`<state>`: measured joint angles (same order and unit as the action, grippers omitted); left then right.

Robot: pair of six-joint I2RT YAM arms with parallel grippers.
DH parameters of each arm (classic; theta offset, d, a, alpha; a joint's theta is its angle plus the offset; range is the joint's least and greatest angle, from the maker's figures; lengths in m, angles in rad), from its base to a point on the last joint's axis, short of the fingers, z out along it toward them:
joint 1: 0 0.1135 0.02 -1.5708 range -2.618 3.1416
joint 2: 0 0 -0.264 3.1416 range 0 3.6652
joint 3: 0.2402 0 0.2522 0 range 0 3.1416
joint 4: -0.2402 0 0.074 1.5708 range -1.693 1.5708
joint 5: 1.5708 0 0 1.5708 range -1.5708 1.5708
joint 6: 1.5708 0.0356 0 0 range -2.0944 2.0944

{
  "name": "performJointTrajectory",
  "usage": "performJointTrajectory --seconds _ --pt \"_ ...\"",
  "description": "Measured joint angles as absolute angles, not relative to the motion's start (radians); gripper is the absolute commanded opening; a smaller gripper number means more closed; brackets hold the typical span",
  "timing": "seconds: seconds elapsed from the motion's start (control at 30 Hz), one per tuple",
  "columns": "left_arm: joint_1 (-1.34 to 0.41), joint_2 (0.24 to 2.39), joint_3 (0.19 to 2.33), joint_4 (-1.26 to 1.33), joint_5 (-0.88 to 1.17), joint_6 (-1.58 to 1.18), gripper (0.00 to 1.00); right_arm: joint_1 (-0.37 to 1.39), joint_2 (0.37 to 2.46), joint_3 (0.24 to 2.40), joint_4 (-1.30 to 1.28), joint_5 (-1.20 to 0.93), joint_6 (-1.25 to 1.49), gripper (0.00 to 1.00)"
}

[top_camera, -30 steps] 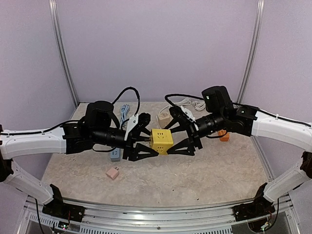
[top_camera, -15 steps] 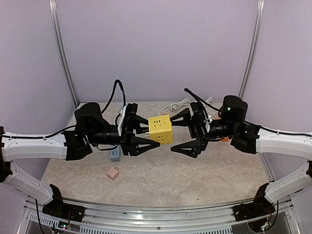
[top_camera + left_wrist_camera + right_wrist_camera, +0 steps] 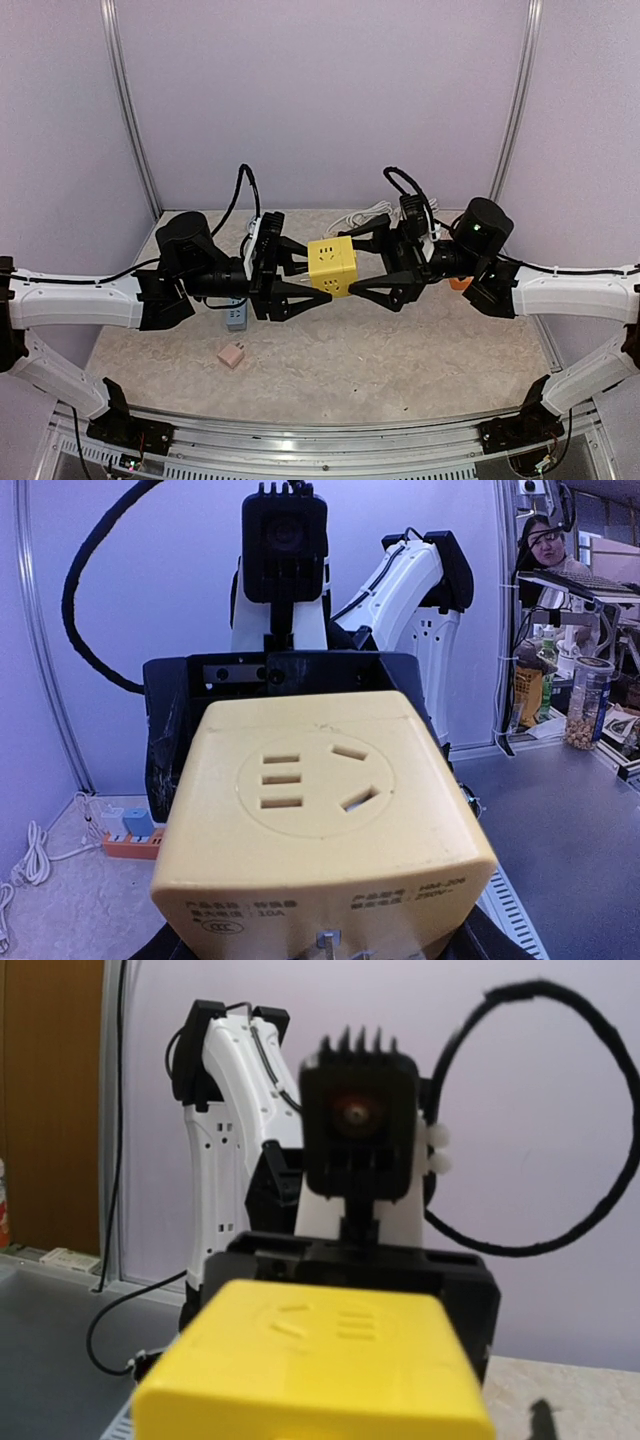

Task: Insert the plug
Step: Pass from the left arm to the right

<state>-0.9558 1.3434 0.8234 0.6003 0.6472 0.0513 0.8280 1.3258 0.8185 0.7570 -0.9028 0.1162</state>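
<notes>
A yellow cube socket (image 3: pixel 332 266) hangs in the air above the table's middle. My left gripper (image 3: pixel 309 274) is shut on its left side and carries it. In the left wrist view the cube (image 3: pixel 320 820) fills the frame, socket holes facing up, with metal prongs (image 3: pixel 340 942) showing at its lower face. My right gripper (image 3: pixel 351 263) is open, with one jaw behind and one in front of the cube's right end. I cannot tell whether they touch it. The right wrist view shows the cube (image 3: pixel 315 1365) blurred and close.
A pink adapter (image 3: pixel 232 354) lies front left. A grey-blue power strip (image 3: pixel 237 319) lies under the left arm. An orange strip (image 3: pixel 460 283) sits behind the right arm, also seen in the left wrist view (image 3: pixel 130 838). White cables (image 3: pixel 375 211) lie at the back.
The left gripper lifted the cube higher and now holds it still. The right gripper first backed away to the right, then came back in around the cube's right end.
</notes>
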Motion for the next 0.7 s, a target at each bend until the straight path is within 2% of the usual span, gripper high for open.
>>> performJointTrajectory --seconds 0.7 --pt "-0.956 1.35 0.823 0.605 0.623 0.052 0.0 0.828 1.384 0.819 0.796 -0.905 0.155 0.74"
